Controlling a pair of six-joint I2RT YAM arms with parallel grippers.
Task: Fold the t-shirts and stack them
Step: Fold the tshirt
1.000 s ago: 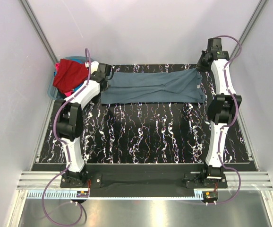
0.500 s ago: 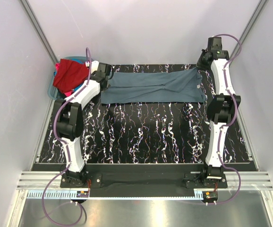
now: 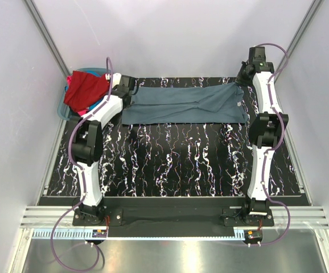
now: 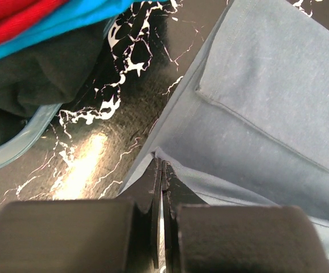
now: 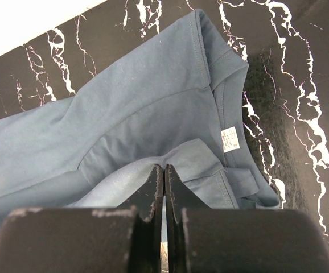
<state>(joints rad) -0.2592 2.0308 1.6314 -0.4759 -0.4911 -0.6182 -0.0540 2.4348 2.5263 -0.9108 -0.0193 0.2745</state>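
The grey-blue t-shirt (image 3: pixel 184 105) lies stretched out as a long band across the far side of the counter (image 3: pixel 170 165), doubled lengthwise by the look of it, with an arm at each end. The left hand (image 4: pixel 161 165) is pinched tight on a corner at the shirt's left end, a thin lip of cloth caught between the tips, just beside the basket (image 3: pixel 60 109) where a red t-shirt (image 3: pixel 85 90) and other cloth are heaped. The right hand (image 5: pixel 164 168) is likewise clenched, on a raised fold at the collar end, close to the small white label (image 5: pixel 230 139). This is light, limp cloth: I'd expect it to sag, slide on the glossy counter and keep no shape unless held taut between two grips. Corners and hems are the places to take it, I'd say, catching every layer together, or the lower one will likely drop away when lifted.
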